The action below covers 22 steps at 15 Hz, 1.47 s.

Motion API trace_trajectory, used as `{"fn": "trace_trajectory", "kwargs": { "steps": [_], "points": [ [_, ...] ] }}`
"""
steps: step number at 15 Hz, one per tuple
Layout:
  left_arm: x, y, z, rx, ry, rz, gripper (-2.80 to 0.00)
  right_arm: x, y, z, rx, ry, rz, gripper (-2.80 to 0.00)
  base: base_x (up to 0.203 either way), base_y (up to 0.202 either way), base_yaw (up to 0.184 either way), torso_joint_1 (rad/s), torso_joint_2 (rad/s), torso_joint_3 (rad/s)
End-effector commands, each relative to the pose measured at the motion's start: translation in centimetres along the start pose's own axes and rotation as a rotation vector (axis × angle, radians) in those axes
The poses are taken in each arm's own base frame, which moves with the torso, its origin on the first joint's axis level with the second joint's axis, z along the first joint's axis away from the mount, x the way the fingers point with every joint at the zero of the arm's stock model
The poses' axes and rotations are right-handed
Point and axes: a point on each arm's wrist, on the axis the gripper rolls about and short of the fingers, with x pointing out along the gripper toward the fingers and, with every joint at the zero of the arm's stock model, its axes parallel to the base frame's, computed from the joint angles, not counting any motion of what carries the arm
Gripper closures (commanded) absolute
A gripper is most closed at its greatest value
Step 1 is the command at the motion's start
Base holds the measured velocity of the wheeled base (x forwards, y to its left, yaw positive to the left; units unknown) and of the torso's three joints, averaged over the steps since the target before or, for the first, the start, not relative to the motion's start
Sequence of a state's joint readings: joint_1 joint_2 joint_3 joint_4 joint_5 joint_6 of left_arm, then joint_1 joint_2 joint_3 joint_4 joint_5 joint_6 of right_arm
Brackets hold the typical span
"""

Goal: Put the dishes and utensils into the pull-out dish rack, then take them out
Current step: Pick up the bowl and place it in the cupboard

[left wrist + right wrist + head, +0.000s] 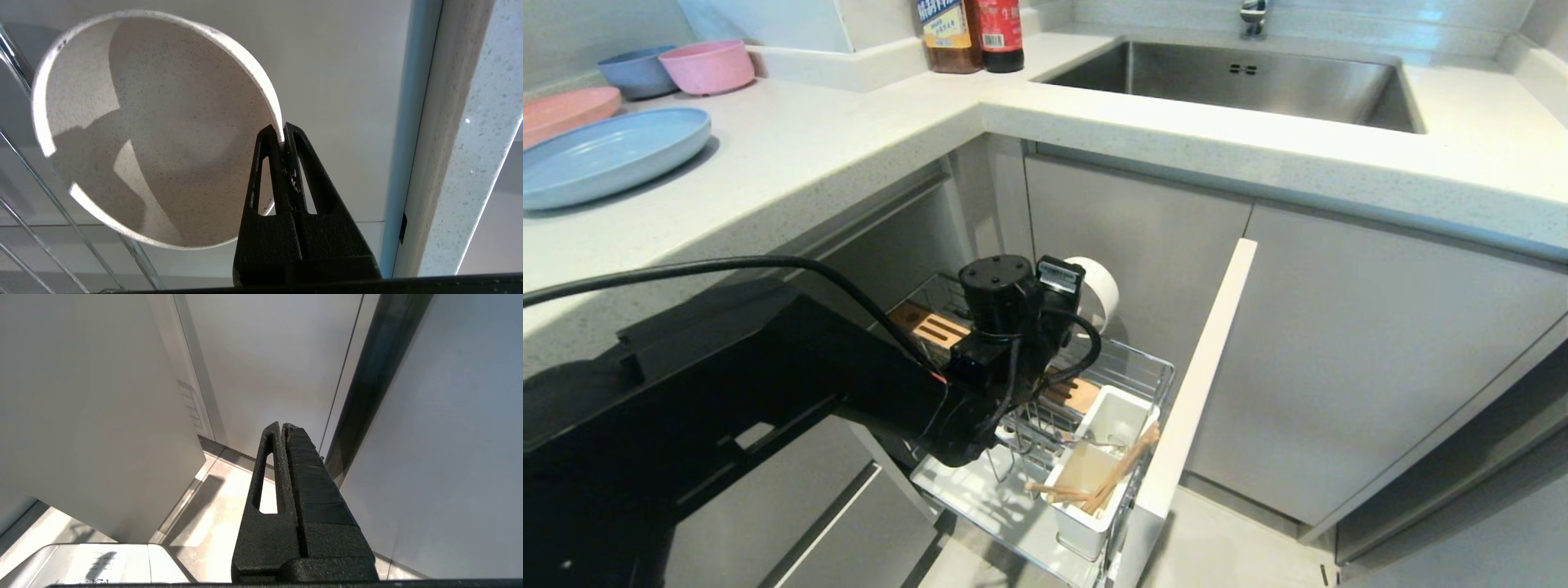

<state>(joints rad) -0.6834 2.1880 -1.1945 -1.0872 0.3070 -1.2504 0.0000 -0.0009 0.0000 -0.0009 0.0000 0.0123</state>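
The left tool (283, 136) is clamped on the rim of the off-white bowl (155, 130), holding it on edge above the pull-out dish rack (1127, 367), probably so it clears the wire slots. The rack's white utensil holder (1094, 474) holds the chopsticks (1107, 482) (a metal utensil may lie beside them). The light-blue plate (605, 155) sits on the counter (833, 155). The right tool (282, 426), pressed together, is parked by the cabinets.
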Motion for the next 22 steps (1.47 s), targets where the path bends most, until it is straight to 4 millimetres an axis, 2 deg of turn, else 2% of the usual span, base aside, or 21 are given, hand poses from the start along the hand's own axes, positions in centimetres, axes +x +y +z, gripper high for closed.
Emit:
{"fn": "trace_trajectory", "kwargs": {
  "steps": [1, 13, 22],
  "points": [
    [0.1, 0.5, -0.3, -0.004, 0.000, 0.013, 0.00, 0.0, 0.0, 0.0, 0.000, 0.002, 0.000, 0.00, 0.000, 0.000, 0.000, 0.000, 0.00, 0.000],
    [-0.9, -0.4, -0.8, -0.004, -0.068, 0.032, 0.00, 0.0, 0.0, 0.0, 0.000, 0.001, 0.000, 0.00, 0.000, 0.000, 0.000, 0.000, 0.00, 0.000],
    [-1.9, -1.7, 0.1, -0.012, -0.090, 0.022, 0.00, 0.0, 0.0, 0.0, 0.000, 0.002, 0.000, 0.00, 0.000, 0.000, 0.000, 0.000, 0.00, 0.000]
  ]
}}
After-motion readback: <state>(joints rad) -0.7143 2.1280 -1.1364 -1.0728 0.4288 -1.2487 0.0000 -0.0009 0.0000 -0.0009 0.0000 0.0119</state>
